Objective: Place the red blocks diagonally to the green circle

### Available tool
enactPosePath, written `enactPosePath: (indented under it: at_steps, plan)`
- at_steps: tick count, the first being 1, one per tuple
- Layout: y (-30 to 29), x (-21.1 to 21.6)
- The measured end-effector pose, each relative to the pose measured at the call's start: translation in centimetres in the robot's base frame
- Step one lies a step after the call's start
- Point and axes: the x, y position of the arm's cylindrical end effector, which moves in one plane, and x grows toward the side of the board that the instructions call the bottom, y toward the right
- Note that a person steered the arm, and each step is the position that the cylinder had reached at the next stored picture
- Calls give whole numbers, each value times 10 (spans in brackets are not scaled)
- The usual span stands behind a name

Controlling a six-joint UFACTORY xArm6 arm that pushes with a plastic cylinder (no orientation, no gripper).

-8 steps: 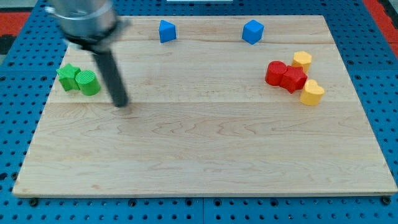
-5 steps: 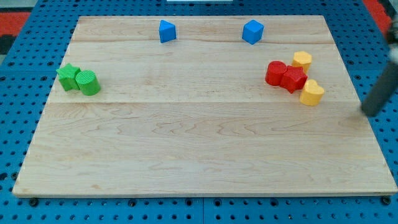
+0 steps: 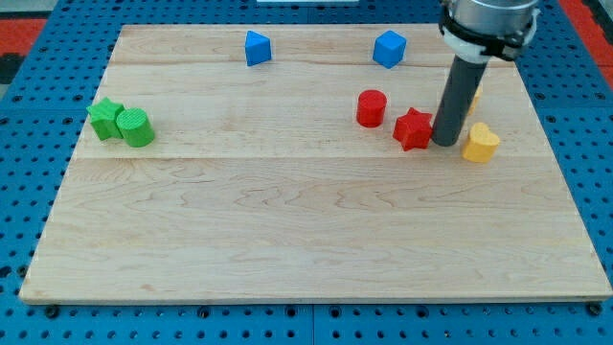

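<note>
Since no hand is fitted, nothing is held: my tip (image 3: 443,143) abuts the red star (image 3: 414,128), right of the red cylinder (image 3: 371,107); expect light, slippery, rigid blocks—push centrally, toward the green circle (image 3: 136,127).

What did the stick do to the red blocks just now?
My tip swung in from the view's right and now sits against the red star. Both red blocks slid toward the view's left, and the red cylinder came apart from the star. The green, blue and yellow blocks stayed put.
</note>
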Motion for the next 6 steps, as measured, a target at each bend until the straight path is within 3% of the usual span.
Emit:
enactPosePath:
  at_steps: [2,4,5,6]
  plan:
    - [-30,-64]
    - [-115,-64]
    - [-128,-60]
    - [-68,-55]
